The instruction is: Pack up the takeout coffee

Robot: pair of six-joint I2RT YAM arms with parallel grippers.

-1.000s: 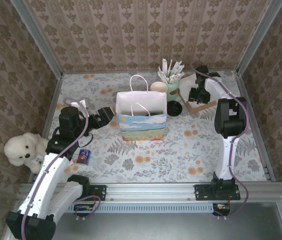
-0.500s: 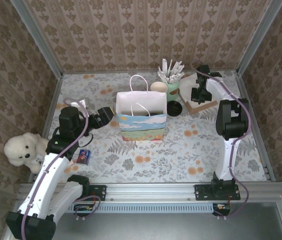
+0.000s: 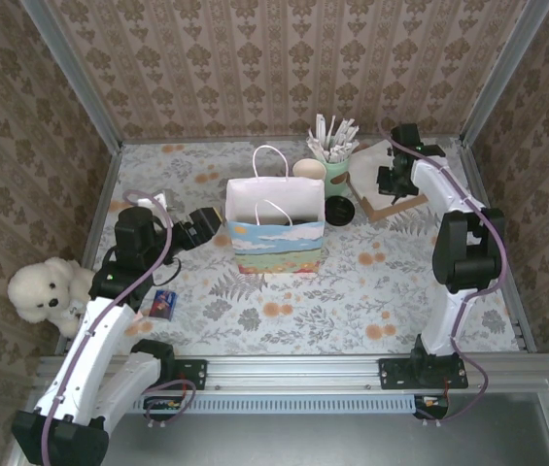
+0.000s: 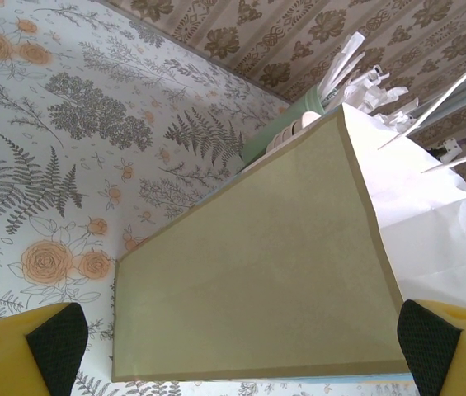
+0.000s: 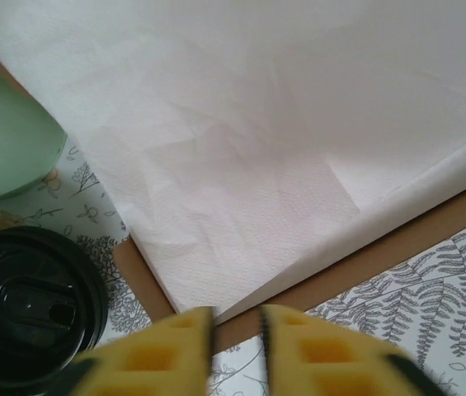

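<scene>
Arm [image 3: 466, 254] on right swung outward; right gripper [image 5: 237, 313] over napkins [image 5: 298, 124].

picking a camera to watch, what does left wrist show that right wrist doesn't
Left wrist, not right wrist: bag, white sticks, open left gripper. Right wrist, not left wrist: napkins, black lid, right gripper at the napkins' edge. Both: green cup, floral table.
</scene>
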